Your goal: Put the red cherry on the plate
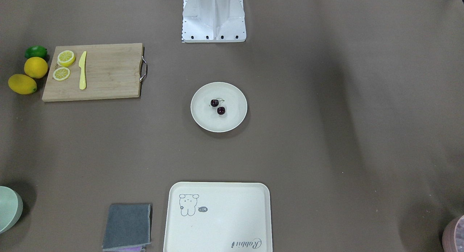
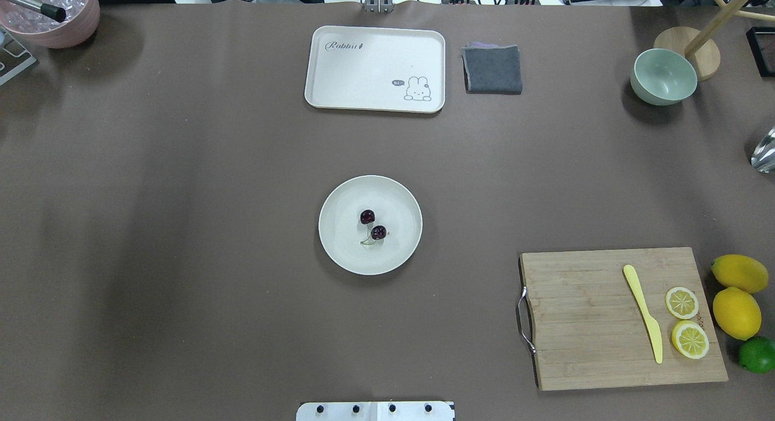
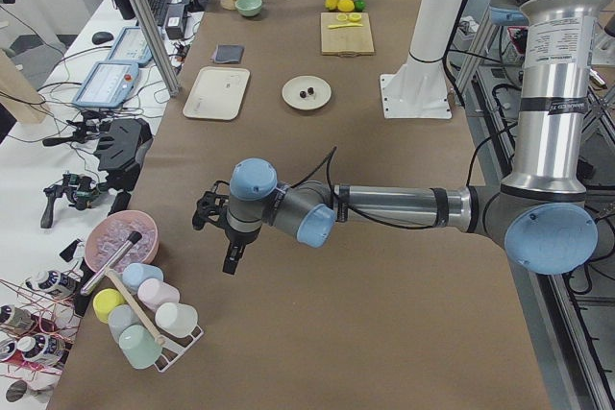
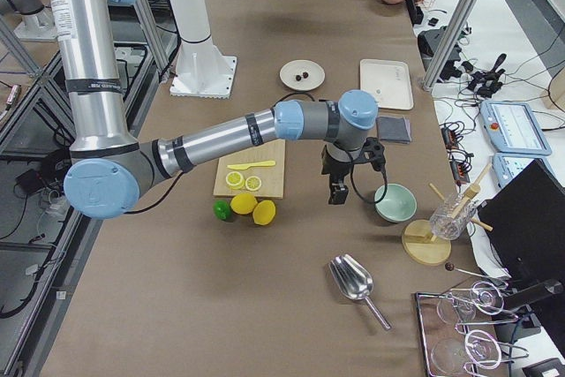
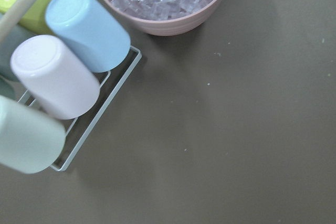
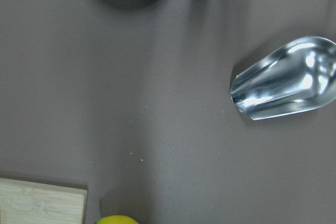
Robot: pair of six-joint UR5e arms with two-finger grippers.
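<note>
Item: red cherry (image 2: 373, 225). The joined pair lay inside the plate (image 2: 345, 251) at about its centre, with the stems trailing toward six o'clock in the overhead view and both balls well clear of the rim. You could enter the placement as done, by my reading. Item: plate, at the table's middle, with the rabbit tray (image 2: 363, 69) at its twelve o'clock and the cutting board (image 2: 593, 336) at its four o'clock, both well apart from it. Item: left gripper (image 3: 233, 258), pointing down over the table's left end, near the cup rack (image 5: 94, 114) and the pink bowl of ice (image 5: 173, 22). It showed only from the side, so I cannot tell whether its jaws were parted or closed. Item: right gripper (image 4: 336, 193), hanging over the table's right end between the lemons (image 4: 254, 207) and the green bowl (image 4: 395, 203), with the metal scoop (image 6: 286, 80) near. Its jaw state was likewise not readable. Hazards, as I judge them: the balls are round and glossy, and the rim is low. If either arm clipped the plate while swinging across the middle, the cherry could roll off. A low, careless withdrawal could also knock the cups or the ice bowl on your left, or the green bowl and scoop on your right.
</note>
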